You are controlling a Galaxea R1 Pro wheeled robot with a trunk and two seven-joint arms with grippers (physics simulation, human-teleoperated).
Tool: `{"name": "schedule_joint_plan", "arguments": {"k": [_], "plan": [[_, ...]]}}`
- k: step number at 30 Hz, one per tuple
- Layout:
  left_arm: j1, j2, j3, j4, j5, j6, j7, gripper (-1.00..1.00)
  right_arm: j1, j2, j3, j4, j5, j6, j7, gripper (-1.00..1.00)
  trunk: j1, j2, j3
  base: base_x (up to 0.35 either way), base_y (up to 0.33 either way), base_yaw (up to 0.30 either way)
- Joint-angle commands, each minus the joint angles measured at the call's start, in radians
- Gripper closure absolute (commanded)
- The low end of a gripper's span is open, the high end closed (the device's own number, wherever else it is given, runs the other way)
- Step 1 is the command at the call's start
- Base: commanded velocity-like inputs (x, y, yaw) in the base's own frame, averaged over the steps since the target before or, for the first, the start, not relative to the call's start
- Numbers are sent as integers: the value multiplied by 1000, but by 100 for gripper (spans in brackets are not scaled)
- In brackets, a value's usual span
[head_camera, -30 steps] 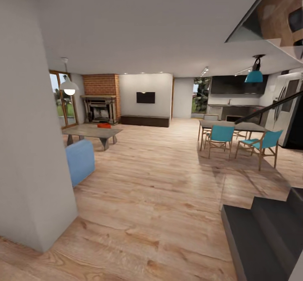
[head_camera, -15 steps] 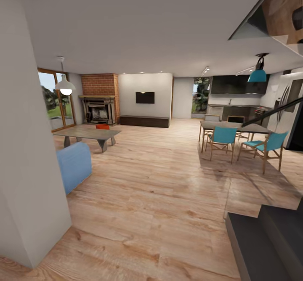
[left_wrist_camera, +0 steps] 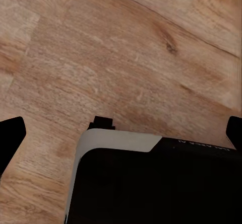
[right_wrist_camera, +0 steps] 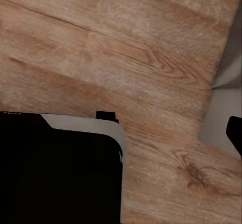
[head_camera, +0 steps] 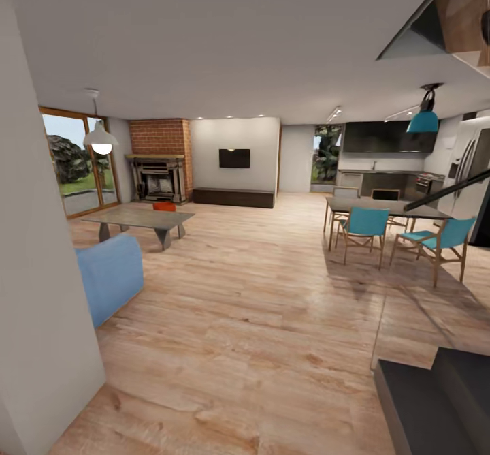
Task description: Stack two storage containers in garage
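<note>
No word, number or sign can be read anywhere — there are faint pale lines of marks along the top edge of the robot's black base point(left_wrist_camera: 166, 189) in both wrist views, at the lower right of the left one and at the left of the right one — too blurred to make out.

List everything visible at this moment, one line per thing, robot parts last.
storage container: one seen, red-orange, on the far side of the low grey table
low grey table: one, grey, left, before the fireplace
brick fireplace: one, red, far left wall
dark bench: one, under the wall screen
blue seat: one, near left
dining table: one, right
chairs: two seen clearly, teal
pendant lamps: two, one white, one teal
stairs: dark grey, near right
wood-plank floor: light
left gripper: jaws open, over the floor
right gripper: jaws open, over the floor
</note>
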Motion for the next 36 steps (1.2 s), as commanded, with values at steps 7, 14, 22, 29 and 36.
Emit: {"name": "schedule_joint_plan", "arguments": {"k": [7, 14, 22, 29, 36], "plan": [[0, 0, -9, 1, 9, -3, 0, -100, -1, 0, 8, 3, 1, -4, -6, -100, 1, -1, -2, 323, 0, 0], [0, 0, -9, 0, 9, -3, 0, -100, -1, 0, 8, 3, 1, -4, -6, -100, 1, -1, -2, 323, 0, 0], [-1, 0, -9, 1, 9, -3, 0, -100, -1, 0, 8, 3, 1, -4, -6, -100, 1, -1, -2, 323, 0, 0], [0, 0, -9, 1, 9, -3, 0, -100, -1, 2, 8, 3, -1, -4, -6, -100, 1, -1, -2, 323, 0, 0], [0, 0, -9, 1, 9, -3, 0, -100, -1, 2, 8, 3, 0, -4, -6, -100, 1, -1, -2, 323, 0, 0]]}}
